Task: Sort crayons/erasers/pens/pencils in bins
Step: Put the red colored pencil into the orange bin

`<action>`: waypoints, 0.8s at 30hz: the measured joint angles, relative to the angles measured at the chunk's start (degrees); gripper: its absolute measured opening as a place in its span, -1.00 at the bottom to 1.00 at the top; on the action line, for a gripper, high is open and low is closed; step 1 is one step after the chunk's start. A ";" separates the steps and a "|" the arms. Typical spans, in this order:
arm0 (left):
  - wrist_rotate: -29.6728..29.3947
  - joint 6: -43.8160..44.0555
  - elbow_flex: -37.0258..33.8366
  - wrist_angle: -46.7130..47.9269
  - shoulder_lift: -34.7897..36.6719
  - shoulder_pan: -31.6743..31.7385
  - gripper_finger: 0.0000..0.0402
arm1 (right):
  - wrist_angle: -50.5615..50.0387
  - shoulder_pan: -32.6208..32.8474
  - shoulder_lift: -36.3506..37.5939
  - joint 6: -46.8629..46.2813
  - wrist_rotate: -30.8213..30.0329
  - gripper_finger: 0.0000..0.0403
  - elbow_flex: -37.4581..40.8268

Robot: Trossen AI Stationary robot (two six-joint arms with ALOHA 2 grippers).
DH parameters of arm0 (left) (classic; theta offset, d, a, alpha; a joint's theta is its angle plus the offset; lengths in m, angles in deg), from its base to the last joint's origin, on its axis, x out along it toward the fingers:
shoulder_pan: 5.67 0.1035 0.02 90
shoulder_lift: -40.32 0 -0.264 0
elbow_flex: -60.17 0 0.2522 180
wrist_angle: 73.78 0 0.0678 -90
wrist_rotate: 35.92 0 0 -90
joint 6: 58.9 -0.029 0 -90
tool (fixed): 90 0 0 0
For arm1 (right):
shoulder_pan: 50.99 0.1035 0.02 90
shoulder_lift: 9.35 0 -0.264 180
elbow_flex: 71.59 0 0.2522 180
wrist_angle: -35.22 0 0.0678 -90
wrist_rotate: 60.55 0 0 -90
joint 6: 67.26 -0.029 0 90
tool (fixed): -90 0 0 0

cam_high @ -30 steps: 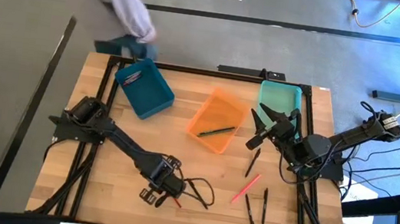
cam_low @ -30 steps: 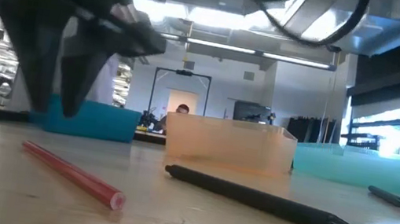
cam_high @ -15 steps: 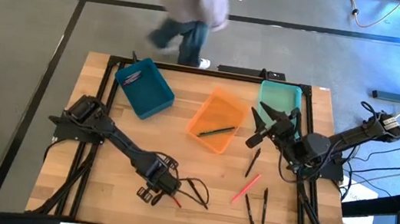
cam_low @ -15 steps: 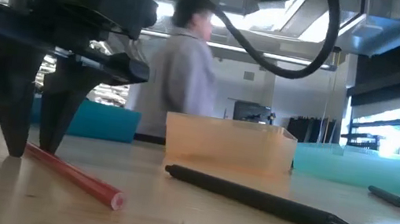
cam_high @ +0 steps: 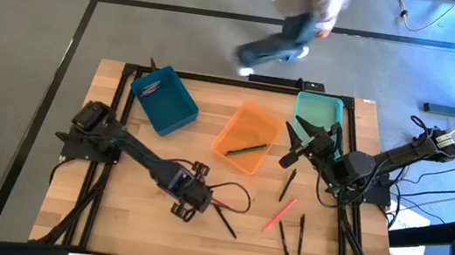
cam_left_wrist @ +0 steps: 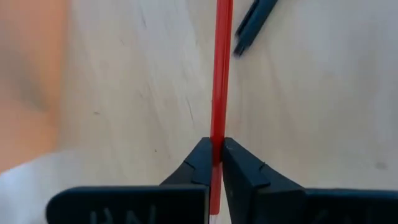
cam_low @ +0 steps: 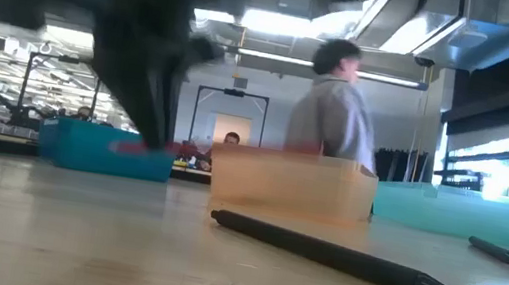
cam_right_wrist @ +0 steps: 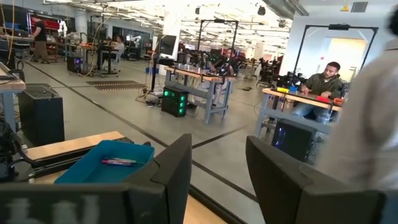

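Note:
My left gripper (cam_high: 191,200) is shut on a thin red pencil (cam_left_wrist: 221,68) above the table's near middle; in the low view the gripper (cam_low: 143,75) is blurred, with a bit of red (cam_low: 143,146) below it. A black pen (cam_high: 227,220) lies on the wood just to its right. My right gripper (cam_high: 293,151) waits open and empty beside the teal bin (cam_high: 317,113). The blue bin (cam_high: 165,102) and the orange bin (cam_high: 248,137) stand at the far side. My left gripper pinches the red pencil's shaft (cam_left_wrist: 217,138) between its two fingertips (cam_left_wrist: 200,163). The fingers come from above, pointing down, and lie across the pencil. Most of its length sticks out level on one side. The pencil is lifted clear of the table.
A dark pencil lies in the orange bin. A black pen (cam_high: 288,185), a pink crayon (cam_high: 279,214) and two more black pens (cam_high: 284,242) lie at the near right. A person (cam_low: 336,104) walks past beyond the table's far edge.
My left gripper came down astride the red pencil, shut on it and lifted it clear of the table, going a little toward the right and far edges. The person beyond the far edge has walked to the right.

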 joint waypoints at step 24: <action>12.85 12.46 0.03 -31.50 0.52 36.73 -0.86 | 0.47 0.00 0.00 1.13 -0.04 -0.22 0.02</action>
